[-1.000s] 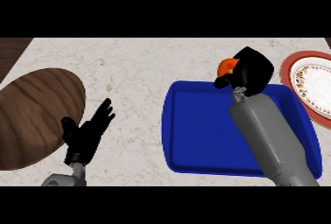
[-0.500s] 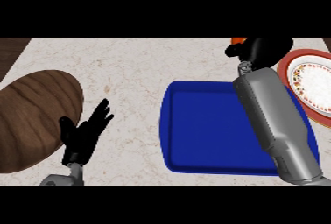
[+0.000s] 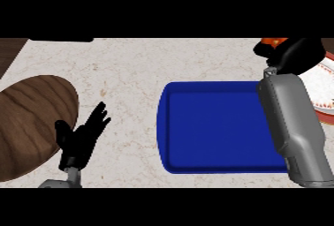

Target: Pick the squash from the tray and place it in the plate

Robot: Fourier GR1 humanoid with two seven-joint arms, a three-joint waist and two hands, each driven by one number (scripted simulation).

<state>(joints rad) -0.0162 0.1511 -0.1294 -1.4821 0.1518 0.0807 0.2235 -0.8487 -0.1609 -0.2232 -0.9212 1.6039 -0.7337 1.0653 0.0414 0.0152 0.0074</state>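
From the head view, the black right hand [image 3: 297, 54] curls round the small orange squash [image 3: 272, 42], carried past the blue rectangular tray [image 3: 215, 128] near the white, red-rimmed round plate [image 3: 324, 88]. Released here, it might miss the plate. The left hand [image 3: 81, 137] rests open.

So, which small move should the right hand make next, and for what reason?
Probably carry the squash a little further right and toward the robot, over the plate, then lower it. The right hand has its fingers curled round the squash beyond the blue tray, and only an orange edge shows. The plate lies just right of the hand. The left hand rests open.
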